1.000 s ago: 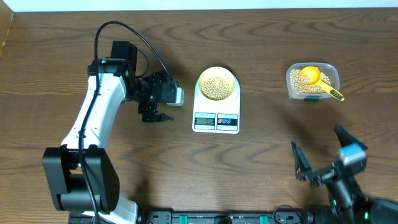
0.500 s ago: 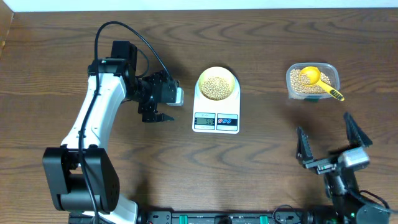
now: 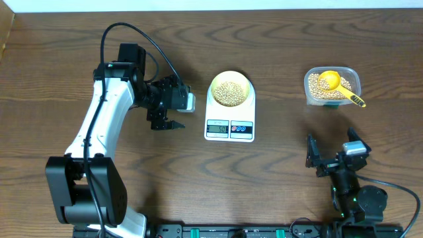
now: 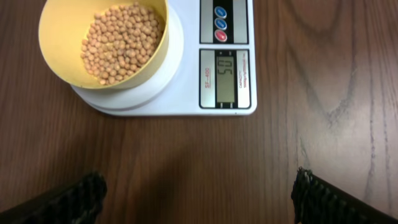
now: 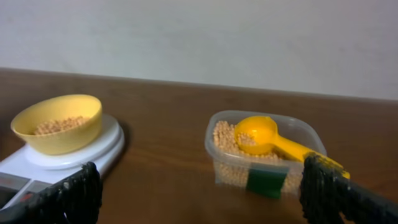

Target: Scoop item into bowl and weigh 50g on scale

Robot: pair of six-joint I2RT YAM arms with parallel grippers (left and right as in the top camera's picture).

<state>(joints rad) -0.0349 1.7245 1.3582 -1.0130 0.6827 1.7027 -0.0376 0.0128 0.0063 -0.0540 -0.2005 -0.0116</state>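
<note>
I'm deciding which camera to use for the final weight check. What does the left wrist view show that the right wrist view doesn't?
Only the left wrist: the digital display, legible and reading what looks like 50, and the coloured buttons beside it. Only the right wrist: the clear container of beans with the yellow scoop lying in it, and a pale wall behind. Both: the yellow bowl holding beans, sitting on the white scale on the wooden table.
</note>
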